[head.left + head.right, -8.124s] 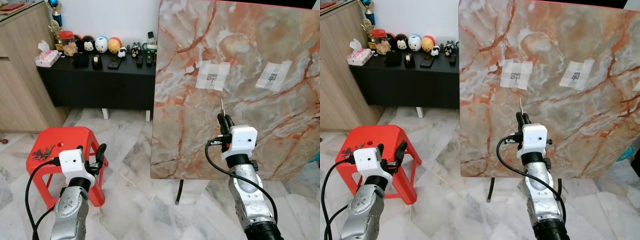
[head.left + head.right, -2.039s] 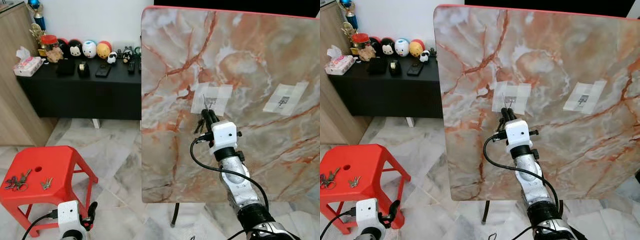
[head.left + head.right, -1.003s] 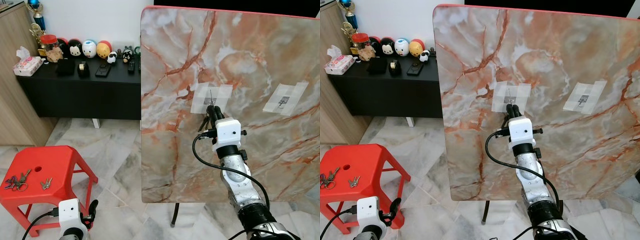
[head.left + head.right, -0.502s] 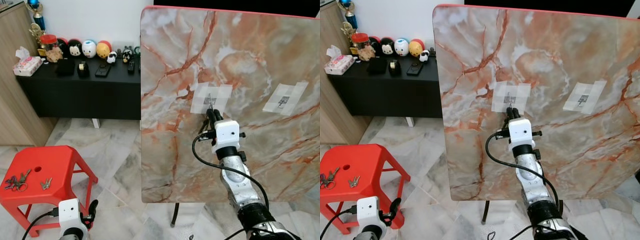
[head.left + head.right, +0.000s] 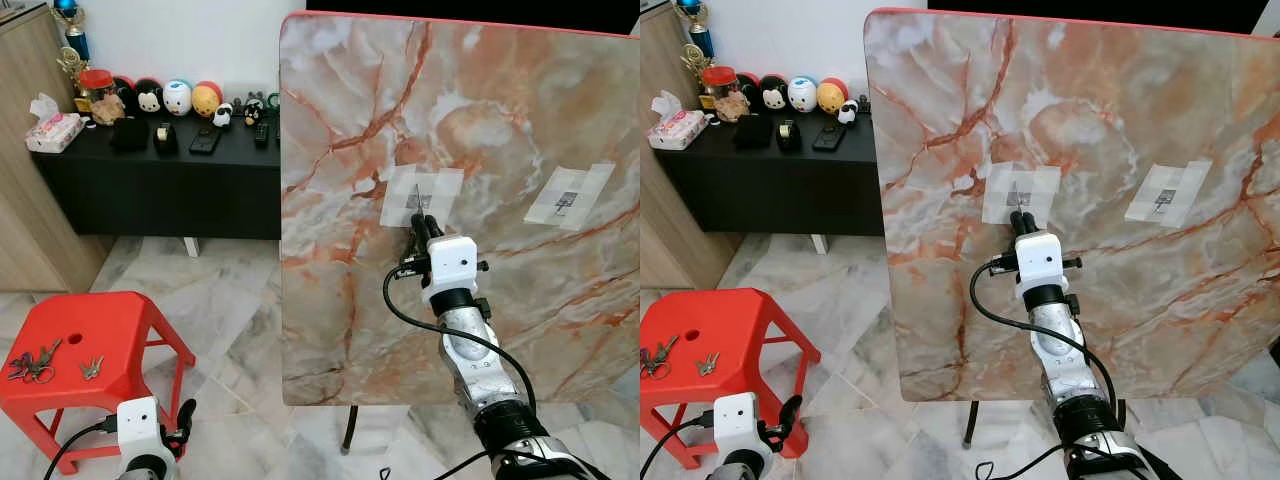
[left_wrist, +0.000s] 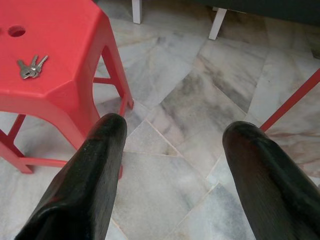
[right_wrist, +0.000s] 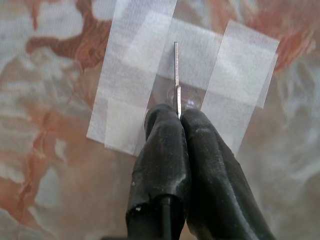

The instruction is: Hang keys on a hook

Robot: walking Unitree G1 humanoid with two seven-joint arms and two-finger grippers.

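The key I hold is a thin silver sliver, seen edge-on, standing straight out past the tips of my right gripper, whose two black fingers are pressed together on its lower end. Directly ahead of the tips sits the hook, a small clear-backed piece fixed to the upright marble panel under overlapping strips of white tape. The key lies right across it, apparently touching; whether it has caught is unclear.

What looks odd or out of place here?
The marble tabletop stands upright on edge like a wall, with hooks taped to it. Loose keys lie on the red stool.
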